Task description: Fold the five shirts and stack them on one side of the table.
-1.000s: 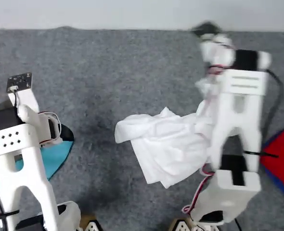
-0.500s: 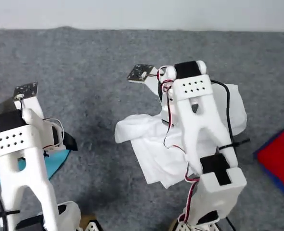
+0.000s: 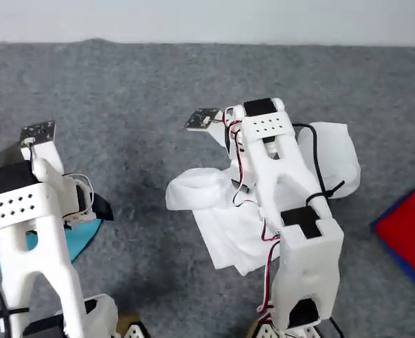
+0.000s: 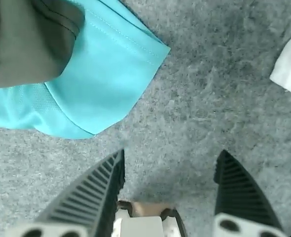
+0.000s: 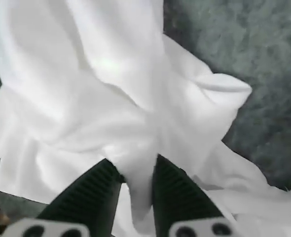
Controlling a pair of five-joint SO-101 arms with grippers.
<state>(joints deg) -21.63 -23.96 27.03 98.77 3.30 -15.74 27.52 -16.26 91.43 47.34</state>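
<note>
Grey table fills the high view up to the wall. White shirt is the biggest item: crumpled mid-table, part spread toward the far side, one rolled edge sticking out toward the left arm's side. Right arm leans over it and hides its middle. Right gripper has its jaws nearly closed w/ a ridge of white cloth pinched btwn them, prob. so a layer can be dragged or flipped over for a fold. Judging by the wrinkles, the shirt isn't folded yet.

Left arm stands at its own edge, well apart from the white shirt. Left gripper is wide open, nothing in it, over bare table. Teal shirt lies near it w/ a dark grey garment overlapping it, prob. the stack side. Red shirt, blue trim, sits at the opposite edge.

In the way: cables on the right arm hang over the cloth and could snag. The bunched layers may lift together instead of one at a time.
</note>
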